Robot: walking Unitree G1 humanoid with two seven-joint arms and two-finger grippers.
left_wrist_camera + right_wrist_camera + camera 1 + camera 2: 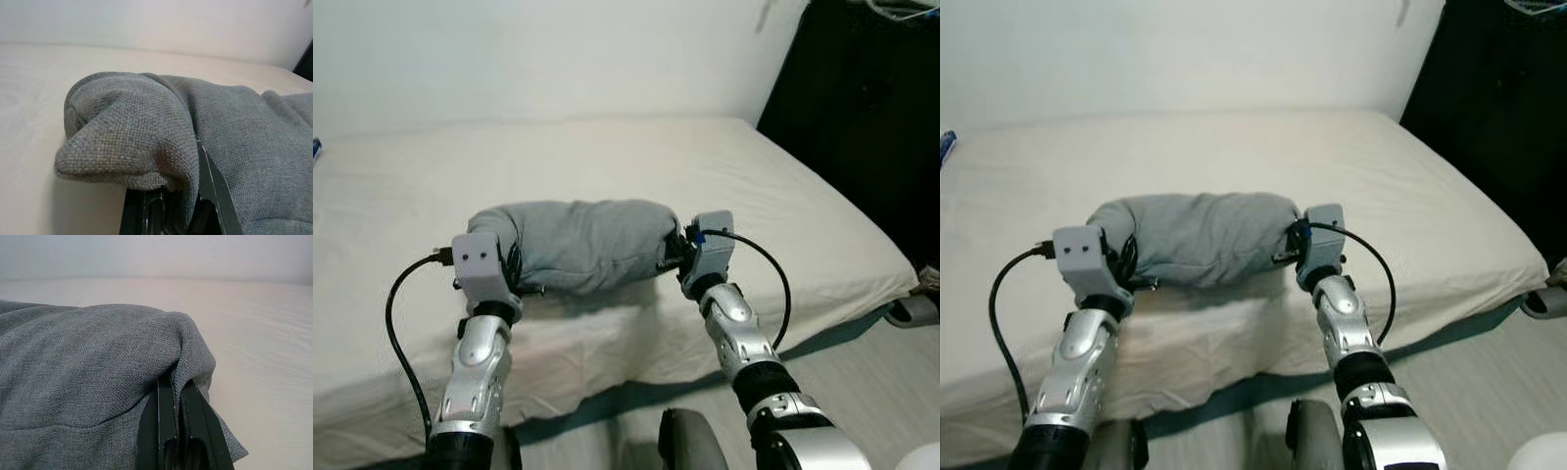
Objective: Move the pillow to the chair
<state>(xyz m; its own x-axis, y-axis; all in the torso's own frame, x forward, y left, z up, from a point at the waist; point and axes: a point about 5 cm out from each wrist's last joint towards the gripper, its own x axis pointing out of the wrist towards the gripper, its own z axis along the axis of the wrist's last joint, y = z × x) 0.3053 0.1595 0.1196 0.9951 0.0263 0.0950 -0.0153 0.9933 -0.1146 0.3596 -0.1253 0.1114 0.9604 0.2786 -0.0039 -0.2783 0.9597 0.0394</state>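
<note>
A grey fabric pillow (582, 243) lies crosswise near the front edge of a cream bed (607, 157). My left gripper (514, 262) is shut on the pillow's left end; in the left wrist view the pillow (161, 142) bunches over the black fingers (212, 186). At the other end my right gripper (671, 250) is shut on the pillow's right corner, and the right wrist view has the cloth (98, 367) pinched between the two fingers (168, 426). The pillow looks slightly raised, with a shadow beneath it.
A white wall runs behind the bed. Dark furniture (862, 108) stands at the right. A slipper (913, 310) lies on the pale floor at the bed's right corner. A small blue object (946, 145) sits at the bed's far left edge.
</note>
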